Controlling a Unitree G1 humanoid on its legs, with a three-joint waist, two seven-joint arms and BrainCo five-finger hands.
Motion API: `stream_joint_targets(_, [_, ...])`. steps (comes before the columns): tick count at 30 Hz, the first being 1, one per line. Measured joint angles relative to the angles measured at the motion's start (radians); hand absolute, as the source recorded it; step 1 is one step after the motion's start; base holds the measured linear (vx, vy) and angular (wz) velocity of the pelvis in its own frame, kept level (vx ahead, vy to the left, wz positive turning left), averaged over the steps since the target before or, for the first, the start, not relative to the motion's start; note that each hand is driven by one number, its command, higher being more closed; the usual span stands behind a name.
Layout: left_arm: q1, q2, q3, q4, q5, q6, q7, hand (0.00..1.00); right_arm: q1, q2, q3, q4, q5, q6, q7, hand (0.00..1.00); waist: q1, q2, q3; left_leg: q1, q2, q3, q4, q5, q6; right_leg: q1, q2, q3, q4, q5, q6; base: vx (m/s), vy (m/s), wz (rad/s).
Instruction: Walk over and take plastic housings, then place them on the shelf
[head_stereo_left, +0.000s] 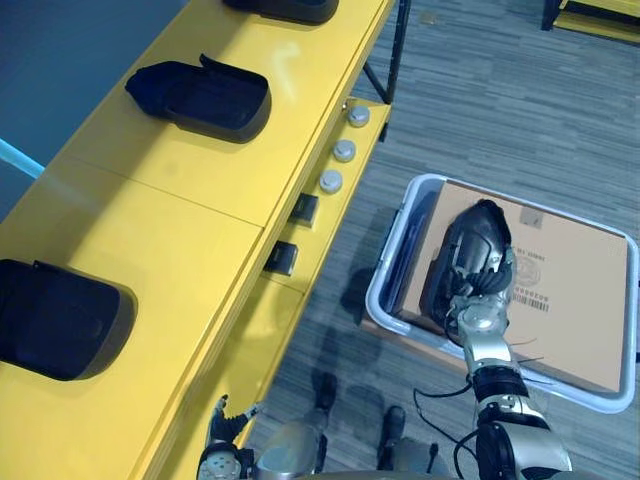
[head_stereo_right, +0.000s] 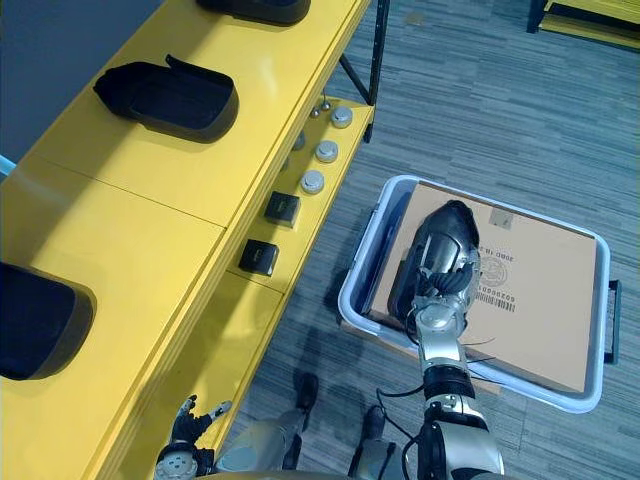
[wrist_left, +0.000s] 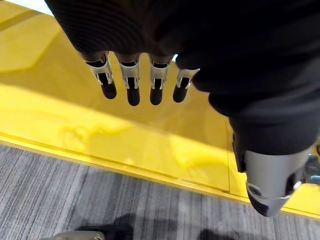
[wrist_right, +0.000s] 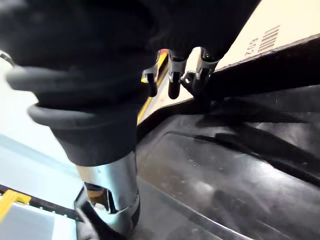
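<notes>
right hand open over near end of black housing in bin | long axis near-to-far | shelf lies left | left hand slack, nearer shelf

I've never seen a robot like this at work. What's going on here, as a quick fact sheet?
right hand: fingers open over the rim of a black housing
black housing: lies on a cardboard sheet inside a pale bin beside the shelf
left hand: open, hanging low by the shelf's front edge
yellow shelf: three more housings lie on top, spaced apart
shelf front: three round knobs and two dark square parts
stage: looks like the release, with the housing already set down in the bin
</notes>
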Motion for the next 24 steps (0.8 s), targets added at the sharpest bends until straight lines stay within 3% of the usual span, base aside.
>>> stream_joint_targets(3, [0.000, 0.001, 0.000, 0.000, 0.001, 0.000, -0.002, 0.00, 0.024, 0.003, 0.003, -0.051, 0.000, -0.020, 0.014, 0.00, -0.003, -0.002, 0.000, 0.008, 0.001, 0.007, 0.000, 0.000, 0.000, 0.004, 0.001, 0.007, 0.000, 0.000, 0.000, 0.00, -0.010, -0.07])
stream_joint_targets(5, [0.004, 0.005, 0.000, 0.000, 0.002, 0.000, -0.003, 0.00, 0.035, 0.003, 0.023, -0.091, 0.001, -0.037, 0.020, 0.00, -0.020, -0.005, -0.002, 0.009, 0.003, 0.008, 0.000, 0.000, 0.000, 0.005, 0.002, 0.008, 0.000, 0.000, 0.000, 0.00, 0.000, 0.00])
stream_joint_targets(10, [0.004, 0.013, 0.000, 0.000, 0.002, 0.001, -0.004, 0.00, 0.072, 0.007, 0.037, -0.156, 0.000, -0.045, 0.021, 0.00, -0.025, -0.020, -0.009, 0.021, 0.004, 0.020, -0.001, 0.000, 0.000, 0.010, 0.003, 0.022, 0.000, 0.001, 0.001, -0.02, -0.008, -0.08])
stream_joint_targets(13, [0.004, 0.020, 0.001, 0.000, 0.002, 0.006, -0.004, 0.00, 0.102, 0.018, 0.036, -0.164, -0.003, -0.039, 0.021, 0.00, -0.026, -0.032, -0.016, 0.025, 0.005, 0.026, -0.001, 0.000, 0.000, 0.012, 0.003, 0.030, 0.000, 0.003, 0.003, -0.04, -0.005, -0.07])
stream_joint_targets(19, [0.004, 0.020, 0.002, 0.002, 0.002, 0.011, -0.005, 0.00, 0.157, 0.020, 0.016, -0.172, -0.008, -0.030, 0.022, 0.00, -0.028, -0.033, -0.017, 0.027, 0.005, 0.039, -0.002, 0.000, 0.000, 0.013, 0.003, 0.041, -0.013, 0.019, 0.010, -0.04, 0.002, -0.06])
stream_joint_targets(24, [0.004, 0.021, 0.002, 0.009, 0.002, 0.013, -0.006, 0.00, 0.147, 0.015, 0.015, -0.026, -0.017, 0.008, 0.042, 0.00, -0.027, -0.033, -0.017, 0.023, 0.005, 0.054, -0.002, 0.000, 0.000, 0.007, 0.003, 0.056, -0.023, 0.029, 0.012, -0.02, -0.004, -0.09])
